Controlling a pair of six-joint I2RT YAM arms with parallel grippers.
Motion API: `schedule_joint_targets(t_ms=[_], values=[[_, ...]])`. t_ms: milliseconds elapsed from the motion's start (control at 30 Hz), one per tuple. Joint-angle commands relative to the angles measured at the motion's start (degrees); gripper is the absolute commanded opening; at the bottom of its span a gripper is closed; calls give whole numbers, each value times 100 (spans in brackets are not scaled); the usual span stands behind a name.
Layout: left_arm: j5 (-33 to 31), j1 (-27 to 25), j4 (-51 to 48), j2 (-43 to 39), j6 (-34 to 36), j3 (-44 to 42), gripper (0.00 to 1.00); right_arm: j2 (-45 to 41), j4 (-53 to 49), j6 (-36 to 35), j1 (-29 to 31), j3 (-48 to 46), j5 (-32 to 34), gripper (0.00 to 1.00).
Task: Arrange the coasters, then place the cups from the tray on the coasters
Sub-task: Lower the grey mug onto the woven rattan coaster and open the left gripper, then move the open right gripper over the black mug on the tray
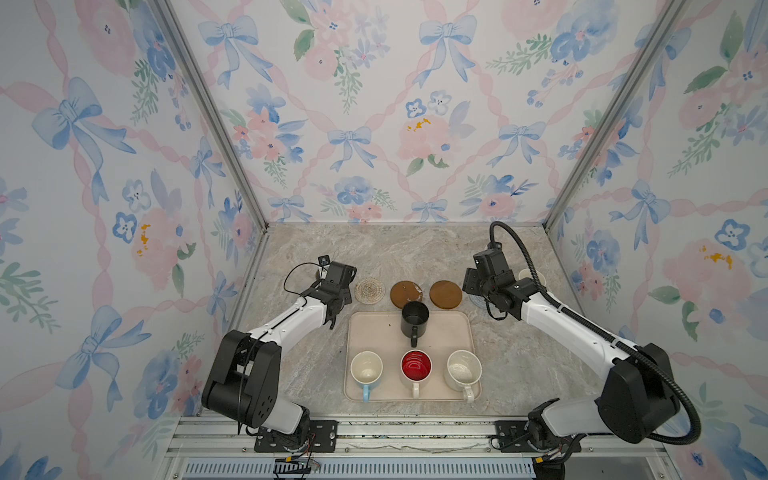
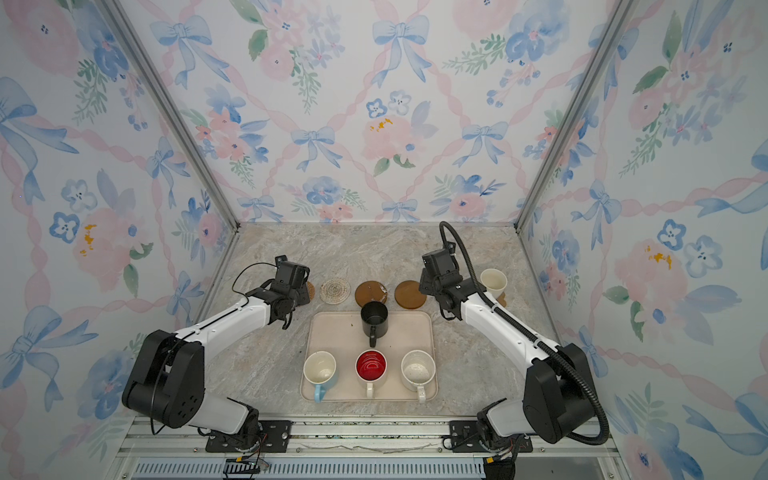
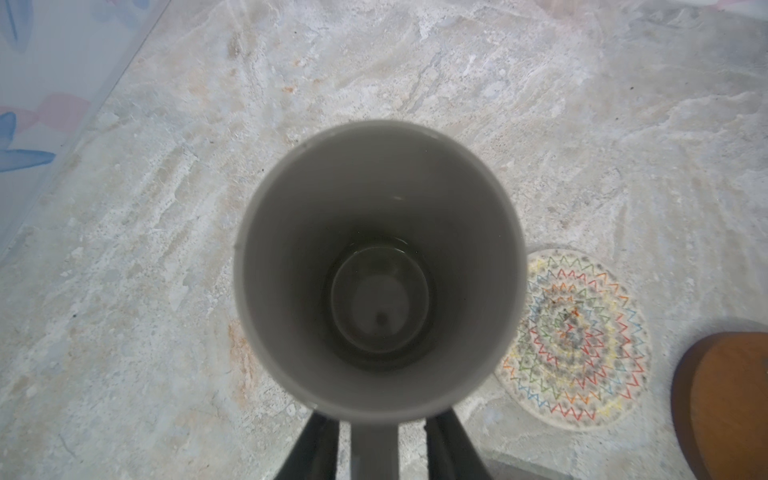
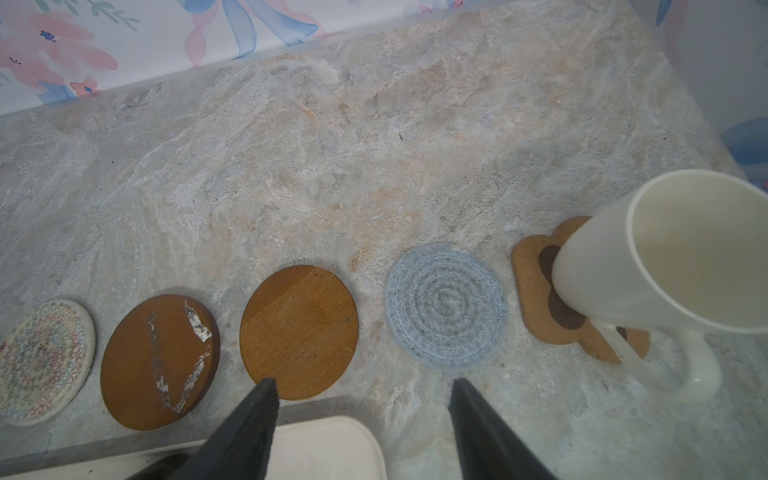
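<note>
Straddling grey mug [image 3: 378,257] handle with left fingers [image 3: 320,444], gaps both sides, released. Hovering right fingers [image 4: 245,428] spread, empty, over tabletop [image 4: 332,166] near blue coaster [image 4: 446,305]. On paw coaster [image 4: 532,270]: cream mug [image 4: 594,270].

No text, label, brand, number or sign can be read in any of the views.
</note>
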Motion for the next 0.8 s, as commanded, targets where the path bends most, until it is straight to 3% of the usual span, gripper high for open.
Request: schedule_joint_targets(t_ms=[0,200,567,767], values=[[2,44,124,-126,70,-66,46,31,-94,-47,-43,145,-13,69],[159,31,86,-412,64,-166,58,-17,-125,-34,-36,145,-32,69],[-282,-402,-19,-2018,-67,-121,61,-9,-565,-128,272,510,45,69],[-471,-916,-19,-2211,-362,82,61,-190,-1034,-238,804,806,197,69]])
